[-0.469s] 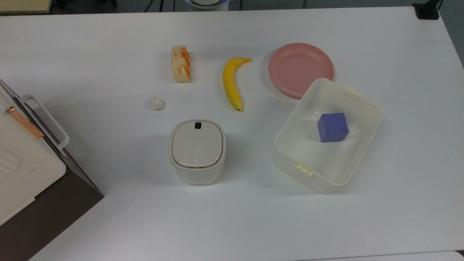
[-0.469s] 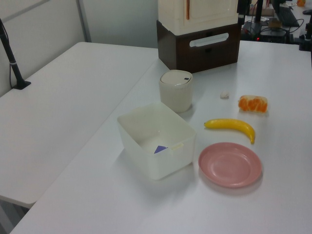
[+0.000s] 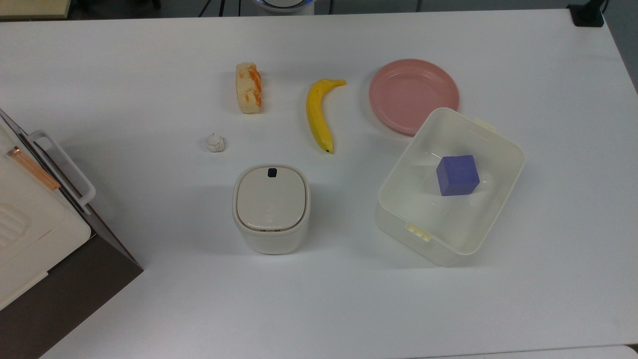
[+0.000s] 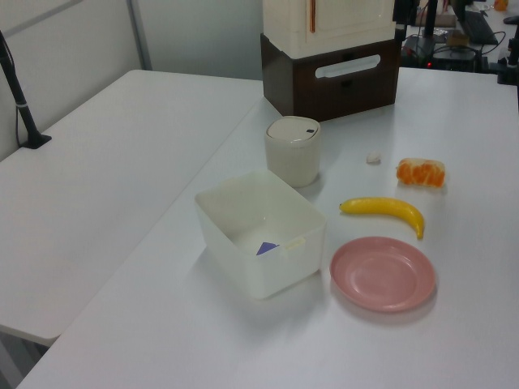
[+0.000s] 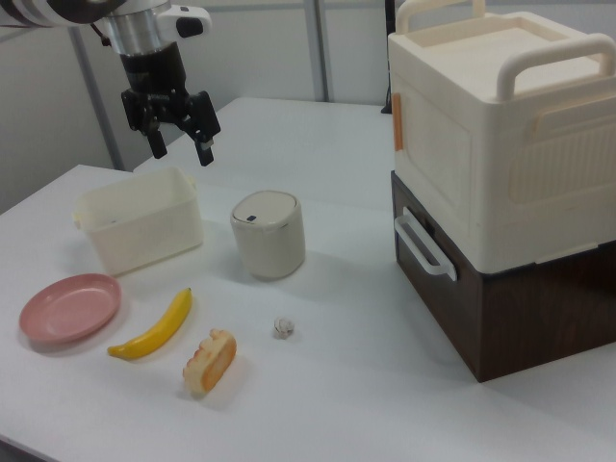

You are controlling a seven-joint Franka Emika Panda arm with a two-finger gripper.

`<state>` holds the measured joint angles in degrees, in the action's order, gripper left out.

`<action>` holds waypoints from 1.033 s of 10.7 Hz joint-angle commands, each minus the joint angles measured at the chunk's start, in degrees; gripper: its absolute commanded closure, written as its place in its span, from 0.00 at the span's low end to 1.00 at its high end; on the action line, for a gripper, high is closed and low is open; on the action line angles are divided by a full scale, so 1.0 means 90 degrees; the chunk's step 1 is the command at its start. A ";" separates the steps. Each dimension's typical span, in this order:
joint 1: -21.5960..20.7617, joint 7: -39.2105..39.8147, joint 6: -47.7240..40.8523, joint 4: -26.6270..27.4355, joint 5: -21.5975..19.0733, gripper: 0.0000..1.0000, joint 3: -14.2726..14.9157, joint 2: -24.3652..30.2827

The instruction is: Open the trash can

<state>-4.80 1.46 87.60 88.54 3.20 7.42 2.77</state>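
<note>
- You have one trash can (image 3: 271, 209): a small, smooth cream-white plastic bin, rounded-square in outline, standing upright near the middle of the desk (image 3: 149, 60). Its beige lid (image 3: 269, 198) lies flat and closed, with one small dark button (image 3: 272, 172) at the lid's edge.
- Your end effector (image 5: 180, 146) hangs in the air in the right view, above the tub and to the right view's left of the trash can, touching nothing. Its two dark fingers are spread apart and hold nothing.
- One translucent white tub (image 3: 493, 194), rectangular with rounded corners and thin glossy walls, sits to the top view's right of the trash can. One matte purple cube (image 3: 457, 175) lies inside it.
- One flat, round pink plate (image 3: 408, 89) lies beside the tub; in the top view the tub's corner overlaps its edge.
- One smooth, curved yellow banana (image 3: 318, 114) lies between the plate and one lumpy, oblong cream-and-orange piece of food (image 3: 248, 88).
- One small, crumpled white lump (image 3: 215, 143) rests near the trash can.
- One large boxy appliance (image 5: 500, 173) stands at the top view's left edge: a cream ribbed upper part with looped handles over a dark brown base.
</note>
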 commanded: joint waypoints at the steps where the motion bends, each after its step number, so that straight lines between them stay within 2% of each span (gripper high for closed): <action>1: -0.0063 -0.0113 -0.0183 -0.0004 0.0016 0.00 0.0025 0.0054; 5: -0.0063 -0.0113 -0.0124 0.0015 0.0035 0.00 0.0015 0.0034; 7: -0.0043 -0.0084 -0.0105 0.0025 0.0025 0.08 0.0015 0.0034; 11: -0.0043 -0.0064 -0.0104 0.0025 0.0016 0.02 0.0015 0.0034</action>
<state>-4.80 1.45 87.60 88.59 3.20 7.42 2.61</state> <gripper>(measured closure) 0.066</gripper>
